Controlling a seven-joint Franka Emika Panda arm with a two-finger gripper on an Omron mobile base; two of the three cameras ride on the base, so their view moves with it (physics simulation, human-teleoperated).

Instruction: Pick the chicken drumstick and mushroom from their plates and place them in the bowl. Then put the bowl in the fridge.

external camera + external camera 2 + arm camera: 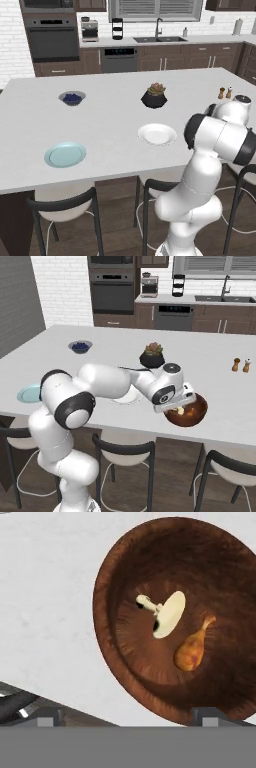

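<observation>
Left to right across the desk (30, 125), seen from the left base view: light blue plate (65, 154) near the front edge, bare; small grey berry bowl (72, 97) further back; white plate (157, 134), bare too; black plant pot (154, 96) behind it; salt and pepper shakers (225, 92) at far right. Dark stools (65, 205) tucked under the front edge.

In the right base view, reddish-brown bowl (192, 411) near the desk's front edge, right of the white plate (127, 397), well apart from the plant pot (152, 356). End effector (181, 405) hanging just over the bowl's left rim, arm stretched across in front of the white plate.

Down the hand view: end effector (127, 718) open wide, gripping nothing, right finger tip over the bowl's near rim, left one off to the bowl's left, past the desk's edge. Inside the bowl, mushroom (166, 614) on its side, stem toward the left, cap toward the right. Just beside it, chicken drumstick (192, 649), long axis slanted, bone end up and right, meaty end down and left.
</observation>
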